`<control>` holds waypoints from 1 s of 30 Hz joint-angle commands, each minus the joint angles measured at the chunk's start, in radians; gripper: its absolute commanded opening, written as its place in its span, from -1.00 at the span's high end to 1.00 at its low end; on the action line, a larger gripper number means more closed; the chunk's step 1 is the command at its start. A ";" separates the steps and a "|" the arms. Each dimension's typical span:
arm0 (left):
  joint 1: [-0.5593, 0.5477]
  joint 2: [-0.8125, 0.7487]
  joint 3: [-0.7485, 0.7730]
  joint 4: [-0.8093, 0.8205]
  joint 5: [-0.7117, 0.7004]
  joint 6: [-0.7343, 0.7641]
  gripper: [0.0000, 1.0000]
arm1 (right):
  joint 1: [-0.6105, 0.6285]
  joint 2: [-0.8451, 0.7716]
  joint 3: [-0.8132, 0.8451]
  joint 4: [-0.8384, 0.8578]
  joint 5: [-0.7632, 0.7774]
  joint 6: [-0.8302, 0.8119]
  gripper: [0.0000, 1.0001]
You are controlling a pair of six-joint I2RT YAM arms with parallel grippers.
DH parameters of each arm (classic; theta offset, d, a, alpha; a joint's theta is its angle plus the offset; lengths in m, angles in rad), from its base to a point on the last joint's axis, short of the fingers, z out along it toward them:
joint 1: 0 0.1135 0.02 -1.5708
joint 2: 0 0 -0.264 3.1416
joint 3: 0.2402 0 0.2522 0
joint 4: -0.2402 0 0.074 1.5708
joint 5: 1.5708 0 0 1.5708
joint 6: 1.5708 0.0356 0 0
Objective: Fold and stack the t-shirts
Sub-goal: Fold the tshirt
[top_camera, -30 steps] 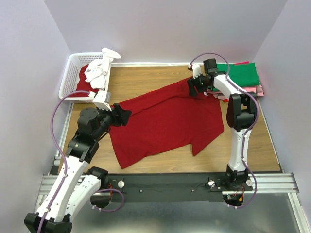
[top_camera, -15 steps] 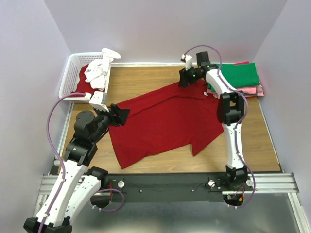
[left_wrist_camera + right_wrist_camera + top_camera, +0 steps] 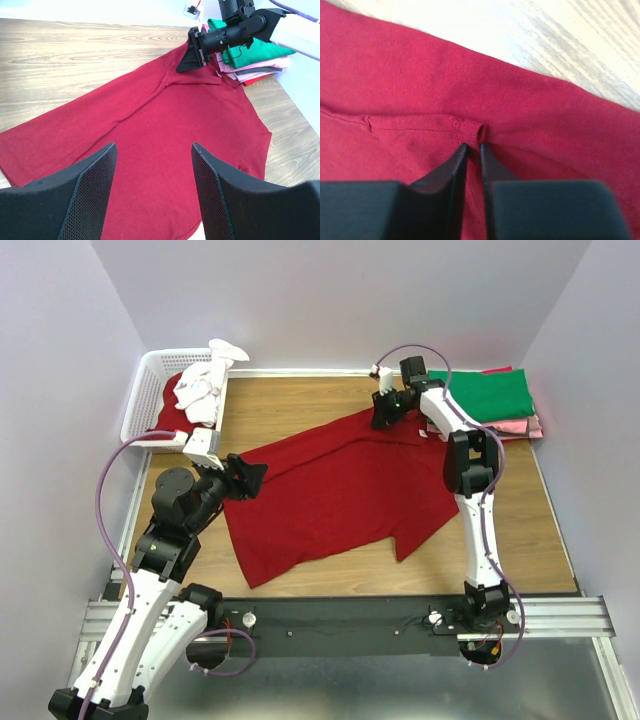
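From above, the dark red t-shirt (image 3: 340, 490) lies spread open across the middle of the wooden table (image 3: 290, 400), with one end reaching toward 9 o'clock and a far corner toward 1 o'clock. The left gripper (image 3: 250, 478) hovers at the shirt's 9 o'clock end, too small in this view to judge its jaws. The right gripper (image 3: 382, 416) is down on the 1 o'clock corner. At 2 o'clock sits a stack of folded t-shirts (image 3: 490, 400), green on top with pink beneath. At 10 o'clock a white basket (image 3: 140, 390) holds a white cloth (image 3: 198, 392) draped over its rim and a red cloth (image 3: 170, 416) inside. In the left wrist view, the left gripper (image 3: 153, 150) stands wide, its fingers (image 3: 85, 200) well apart with nothing between them, above the dark red t-shirt (image 3: 150, 120), which fills the middle of the frame. At 12 o'clock the right gripper (image 3: 192, 52) touches the shirt's far edge, just beside the stack of folded t-shirts (image 3: 255, 52) at 1 o'clock, and bare table (image 3: 60, 55) shows at 10 o'clock. In the right wrist view, the right gripper (image 3: 473, 146) is narrow, its jaws almost together and pinching a small raised fold of the dark red t-shirt (image 3: 410, 75) beside a seam. Table (image 3: 580, 45) shows at 1 o'clock.
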 commanded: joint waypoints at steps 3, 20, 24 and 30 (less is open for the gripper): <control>-0.003 0.000 -0.018 0.025 -0.014 0.016 -0.38 | 0.006 -0.097 -0.051 -0.022 -0.043 -0.018 0.67; -0.003 -0.032 -0.020 0.028 -0.005 0.019 -0.38 | 0.007 -0.354 -0.405 -0.024 -0.107 -0.089 0.68; -0.003 -0.031 -0.020 0.030 -0.002 0.017 -0.39 | 0.013 -0.437 -0.544 -0.025 -0.115 -0.144 0.67; -0.003 -0.032 -0.021 0.030 0.001 0.022 -0.39 | 0.021 -0.580 -0.689 -0.088 -0.126 -0.242 0.49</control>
